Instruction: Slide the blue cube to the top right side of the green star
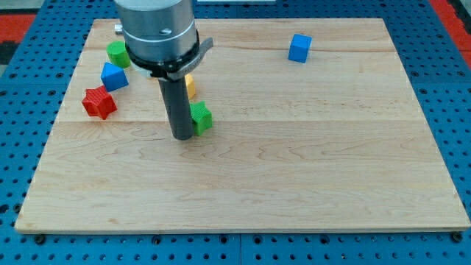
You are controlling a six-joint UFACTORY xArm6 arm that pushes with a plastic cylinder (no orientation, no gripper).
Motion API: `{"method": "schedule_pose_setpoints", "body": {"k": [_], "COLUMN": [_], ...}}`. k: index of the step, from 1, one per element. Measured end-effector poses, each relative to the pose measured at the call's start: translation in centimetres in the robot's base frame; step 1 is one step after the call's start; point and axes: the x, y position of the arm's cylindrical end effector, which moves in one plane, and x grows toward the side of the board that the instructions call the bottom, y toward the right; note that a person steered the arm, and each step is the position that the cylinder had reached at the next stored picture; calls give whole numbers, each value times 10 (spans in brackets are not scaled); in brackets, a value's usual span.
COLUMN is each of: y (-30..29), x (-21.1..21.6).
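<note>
The blue cube [299, 48] sits alone near the view's top right of the wooden board [309, 169]. Two green blocks show. One [199, 118], partly hidden by the rod, touches the rod's right side near the board's middle left and looks star-like. The other [117, 54], at the view's top left, is a round cylinder. My tip [182, 137] rests on the board just left of the nearer green block, far left of and below the blue cube.
A yellow block [190, 85] is mostly hidden behind the rod. A second blue block [113, 76] and a red star-like block [98, 102] lie at the view's left. A blue pegboard [449, 88] surrounds the board.
</note>
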Motion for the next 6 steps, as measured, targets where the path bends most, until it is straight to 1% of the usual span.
{"method": "schedule_pose_setpoints", "body": {"k": [1, 2, 4, 5, 6], "y": [4, 6, 39, 56, 173], "x": [-26, -17, -22, 21, -21]}}
